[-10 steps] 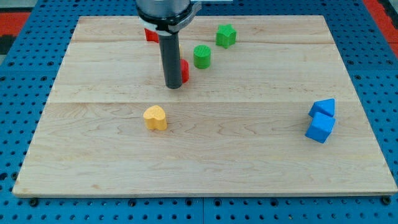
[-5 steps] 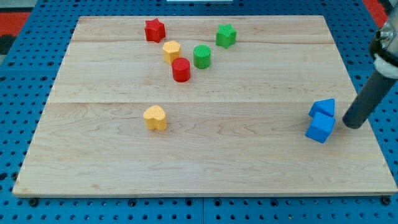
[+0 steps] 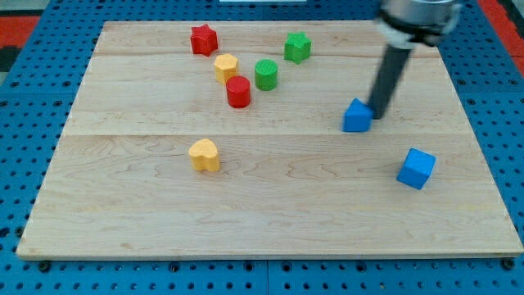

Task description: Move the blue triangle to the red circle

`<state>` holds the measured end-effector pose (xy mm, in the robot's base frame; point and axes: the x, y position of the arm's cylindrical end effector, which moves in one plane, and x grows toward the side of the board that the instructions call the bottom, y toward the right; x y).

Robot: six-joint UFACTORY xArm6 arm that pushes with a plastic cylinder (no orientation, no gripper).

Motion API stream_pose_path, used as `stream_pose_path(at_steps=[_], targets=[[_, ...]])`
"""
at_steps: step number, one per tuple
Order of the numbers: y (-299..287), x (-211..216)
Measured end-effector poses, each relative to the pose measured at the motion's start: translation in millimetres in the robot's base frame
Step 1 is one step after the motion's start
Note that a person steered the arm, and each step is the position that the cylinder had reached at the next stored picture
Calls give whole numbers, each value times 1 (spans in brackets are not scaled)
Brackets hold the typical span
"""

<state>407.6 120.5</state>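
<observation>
The blue triangle (image 3: 357,116) lies on the wooden board right of the middle. My tip (image 3: 378,115) stands right against its right side. The red circle (image 3: 238,92) stands upper left of the middle, well to the left of the triangle. The rod slants up to the view's top right.
A blue cube (image 3: 417,168) lies at the lower right. A green cylinder (image 3: 265,74) and a yellow block (image 3: 226,67) stand beside the red circle. A green block (image 3: 298,47) and a red star (image 3: 203,39) lie near the top. A yellow heart (image 3: 205,154) lies left of the middle.
The blue triangle has slid up and to the left, away from the blue cube. My tip has followed it from the far right. The cube has shifted slightly.
</observation>
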Motion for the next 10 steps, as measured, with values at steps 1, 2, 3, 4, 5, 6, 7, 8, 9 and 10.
stream_pose_path(at_steps=[1,2,3,4,5,6,7,8,9,10], targets=[[-79,8],[-49,12],[-22,29],[-27,65],[-43,58],[-61,50],[-96,50],[-122,42],[-132,18],[-142,12]])
